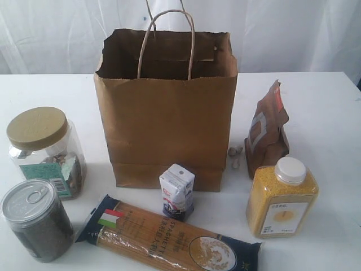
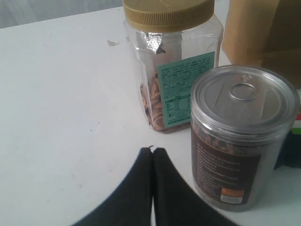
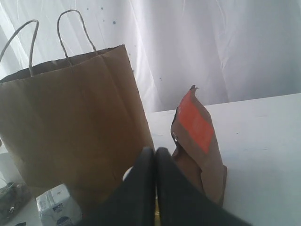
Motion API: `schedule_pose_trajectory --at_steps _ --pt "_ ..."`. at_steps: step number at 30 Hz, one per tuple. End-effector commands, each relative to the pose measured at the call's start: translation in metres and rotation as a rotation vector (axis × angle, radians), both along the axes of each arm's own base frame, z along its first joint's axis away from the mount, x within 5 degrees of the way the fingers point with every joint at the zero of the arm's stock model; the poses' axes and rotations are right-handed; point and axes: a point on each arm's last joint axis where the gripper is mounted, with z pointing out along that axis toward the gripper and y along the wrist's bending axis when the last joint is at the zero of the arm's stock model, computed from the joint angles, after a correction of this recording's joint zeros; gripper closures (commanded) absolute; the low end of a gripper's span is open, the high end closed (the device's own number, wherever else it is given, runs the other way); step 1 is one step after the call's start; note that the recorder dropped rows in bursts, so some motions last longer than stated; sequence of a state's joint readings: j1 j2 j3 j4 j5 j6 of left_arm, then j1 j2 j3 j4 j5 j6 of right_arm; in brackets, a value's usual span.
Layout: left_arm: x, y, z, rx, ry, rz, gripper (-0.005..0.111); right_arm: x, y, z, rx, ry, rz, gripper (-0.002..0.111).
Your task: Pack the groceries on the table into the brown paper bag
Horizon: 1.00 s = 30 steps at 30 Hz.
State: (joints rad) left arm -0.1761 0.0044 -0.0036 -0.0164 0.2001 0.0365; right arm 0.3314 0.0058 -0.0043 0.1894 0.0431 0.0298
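Brown paper bag (image 1: 166, 113) upright on white surface (image 1: 321, 113), jar (image 1: 45, 149) and tin can (image 1: 36, 220) left, carton (image 1: 177, 192) and spaghetti packet (image 1: 169, 240) near, pouch (image 1: 268, 132) and bottle (image 1: 282, 197) right, left end effector (image 2: 152, 150) and right end effector (image 3: 155, 150) closed, empty.

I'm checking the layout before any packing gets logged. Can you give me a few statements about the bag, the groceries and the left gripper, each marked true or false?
1. The paper bag stands upright and open on the table. True.
2. The spaghetti packet is inside the bag. False: it lies flat on the table in front of the bag.
3. The jar and the tin can both stand upright with their lids on. True.
4. The left gripper has its jaws open. False: they are shut, holding nothing.
5. The small carton stands in front of the bag. True.
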Motion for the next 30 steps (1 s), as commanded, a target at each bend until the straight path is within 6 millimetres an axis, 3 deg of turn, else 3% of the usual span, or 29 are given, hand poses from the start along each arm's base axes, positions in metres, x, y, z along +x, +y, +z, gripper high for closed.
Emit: schedule_pose_trajectory --at_steps 1,2,4,12,13,17,24,27,30 --pt "0.001 -0.001 0.004 -0.091 -0.039 0.017 0.107 0.000 0.000 -0.001 -0.004 -0.006 -0.004 0.108" --pt "0.001 -0.004 0.007 -0.287 -0.022 0.046 0.107 0.000 0.000 -0.001 -0.004 -0.006 -0.004 0.108" --pt "0.002 -0.005 0.012 -0.484 -0.029 0.077 0.107 0.000 0.000 -0.001 -0.004 -0.006 -0.004 0.108" --pt "0.005 0.002 0.034 -0.890 -0.207 0.148 0.107 0.000 0.000 -0.001 0.000 -0.004 -0.004 0.108" --pt "0.003 0.001 0.047 -0.922 -0.184 0.133 0.107 0.000 0.000 -0.001 0.000 -0.004 -0.004 0.108" --pt "-0.013 -0.003 0.083 -0.813 -0.065 0.086 0.107 0.000 0.000 -0.001 0.000 -0.007 -0.005 0.108" --pt "-0.039 -0.010 0.160 -0.381 0.069 -0.102 0.106 0.000 0.000 -0.001 0.000 -0.007 -0.005 0.108" --pt "-0.032 -0.014 0.182 -0.297 0.193 -0.127 0.091 0.000 0.000 -0.001 0.000 -0.005 -0.004 0.108" --pt "-0.010 -0.018 0.197 -0.243 0.284 -0.124 0.060 0.000 0.000 -0.001 -0.002 -0.006 -0.004 0.108"
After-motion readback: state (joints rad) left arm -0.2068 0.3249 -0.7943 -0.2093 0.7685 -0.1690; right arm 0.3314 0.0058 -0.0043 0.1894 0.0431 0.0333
